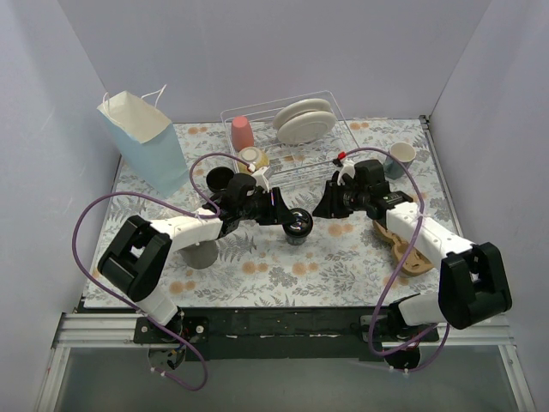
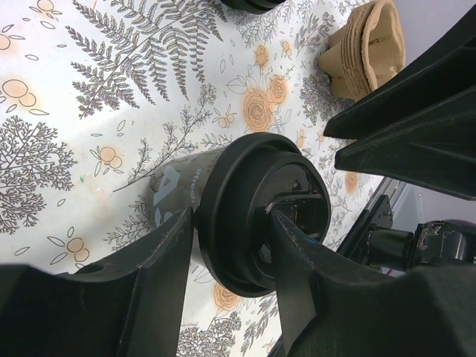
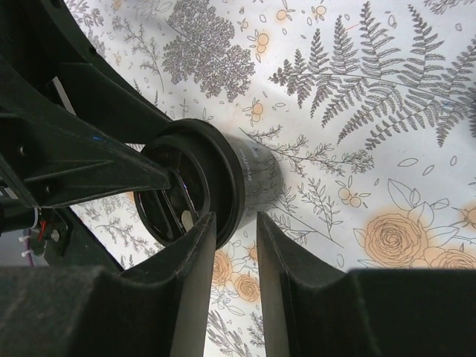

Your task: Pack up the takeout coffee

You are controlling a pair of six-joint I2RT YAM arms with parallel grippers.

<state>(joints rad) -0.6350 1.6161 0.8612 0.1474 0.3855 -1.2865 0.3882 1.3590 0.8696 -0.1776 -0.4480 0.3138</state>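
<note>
A black takeout coffee cup (image 1: 298, 226) with a round black lid stands at the table's middle. My left gripper (image 1: 286, 215) is shut on its lid: in the left wrist view (image 2: 230, 221) one finger sits outside the rim and the other lies across the top of the lid (image 2: 256, 216). My right gripper (image 1: 326, 206) hangs just right of that cup, jaws slightly apart and empty (image 3: 236, 221); the cup (image 3: 201, 186) lies beyond its left finger. A second black cup (image 1: 219, 178), without a lid, stands further back on the left.
A blue paper bag (image 1: 144, 142) stands at the back left. A wire dish rack (image 1: 292, 137) holds plates, a pink cup and a bowl. A grey metal cup (image 1: 202, 254) is near the left arm. A cardboard cup carrier (image 1: 403, 245) and a blue-grey mug (image 1: 400, 159) are on the right.
</note>
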